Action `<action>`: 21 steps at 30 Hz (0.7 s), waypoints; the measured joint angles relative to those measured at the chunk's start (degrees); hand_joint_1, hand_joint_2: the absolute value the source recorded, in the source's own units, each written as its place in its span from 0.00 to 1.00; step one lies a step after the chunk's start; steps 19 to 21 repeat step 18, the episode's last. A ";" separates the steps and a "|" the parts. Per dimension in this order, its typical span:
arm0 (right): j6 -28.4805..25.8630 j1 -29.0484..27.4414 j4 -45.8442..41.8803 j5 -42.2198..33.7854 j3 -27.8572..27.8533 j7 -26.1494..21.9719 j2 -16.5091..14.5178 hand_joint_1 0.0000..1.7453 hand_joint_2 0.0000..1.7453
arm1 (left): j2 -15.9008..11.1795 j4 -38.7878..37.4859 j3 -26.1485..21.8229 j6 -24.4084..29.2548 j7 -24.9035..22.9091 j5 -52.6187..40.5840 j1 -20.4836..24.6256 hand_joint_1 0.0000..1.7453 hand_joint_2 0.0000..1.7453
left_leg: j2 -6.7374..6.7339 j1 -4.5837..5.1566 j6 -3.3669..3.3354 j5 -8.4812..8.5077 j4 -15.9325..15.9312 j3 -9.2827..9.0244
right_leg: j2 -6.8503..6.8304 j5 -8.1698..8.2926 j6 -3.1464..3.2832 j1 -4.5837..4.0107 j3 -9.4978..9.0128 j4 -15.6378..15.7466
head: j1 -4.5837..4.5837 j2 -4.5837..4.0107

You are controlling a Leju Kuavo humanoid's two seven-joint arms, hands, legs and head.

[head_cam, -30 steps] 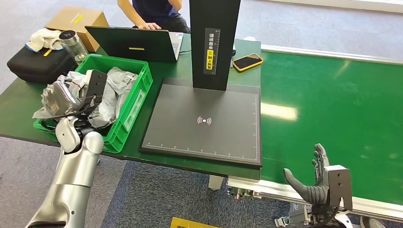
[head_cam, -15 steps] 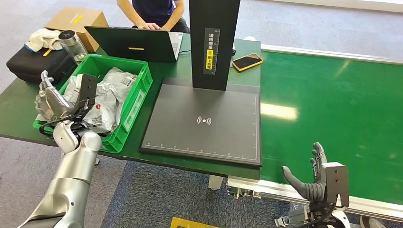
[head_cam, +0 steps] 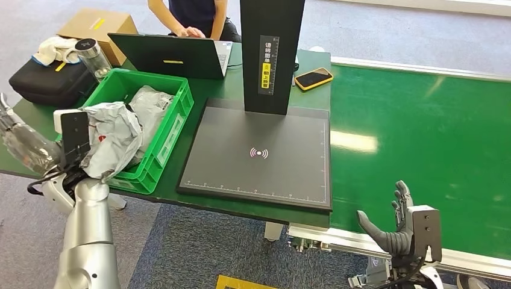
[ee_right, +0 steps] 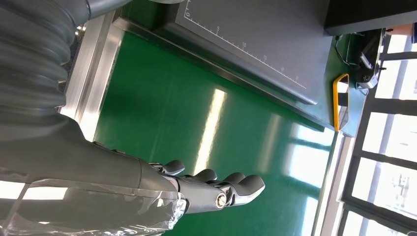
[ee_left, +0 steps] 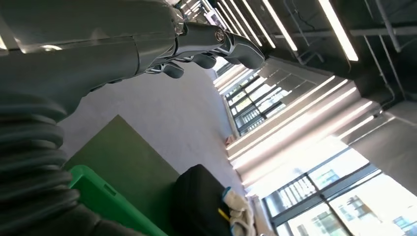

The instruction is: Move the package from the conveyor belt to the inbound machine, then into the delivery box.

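Note:
Grey plastic packages (head_cam: 114,135) lie heaped in the green delivery box (head_cam: 175,129) on the table's left side. My left hand (head_cam: 21,144) hovers left of the box, outside its rim, fingers (ee_left: 211,44) extended and holding nothing. The inbound machine's black pad (head_cam: 259,153) lies bare under its black column (head_cam: 271,54). My right hand (head_cam: 391,232) hangs open at the near edge of the green conveyor belt (head_cam: 422,138), fingers (ee_right: 216,189) straight above the belt (ee_right: 172,108). No package lies on the belt.
A person types on a laptop (head_cam: 169,55) behind the box. A yellow-cased phone (head_cam: 314,77) lies beside the column. A black bag (head_cam: 45,81), a bottle (head_cam: 93,57) and a cardboard carton (head_cam: 96,25) sit at the far left. The belt's metal rail (head_cam: 337,238) runs below.
My left hand has let the grey package drop into the green box and drawn back to the left, clear of the rim. The right hand has barely moved.

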State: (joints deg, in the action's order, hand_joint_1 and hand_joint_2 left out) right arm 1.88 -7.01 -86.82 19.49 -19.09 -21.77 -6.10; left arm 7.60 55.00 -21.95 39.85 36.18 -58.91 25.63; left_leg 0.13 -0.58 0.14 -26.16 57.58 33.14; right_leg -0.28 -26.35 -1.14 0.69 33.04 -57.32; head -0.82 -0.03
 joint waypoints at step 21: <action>-0.07 -3.21 -1.53 -0.11 -0.02 -1.05 -0.01 0.00 1.00 | 1.61 6.50 8.51 -0.28 -4.15 11.79 -7.27 0.00 0.00 | -0.02 0.00 0.00 0.00 0.00 -0.11 | 0.02 0.03 0.02 0.00 -0.07 0.01 | 0.00 -0.01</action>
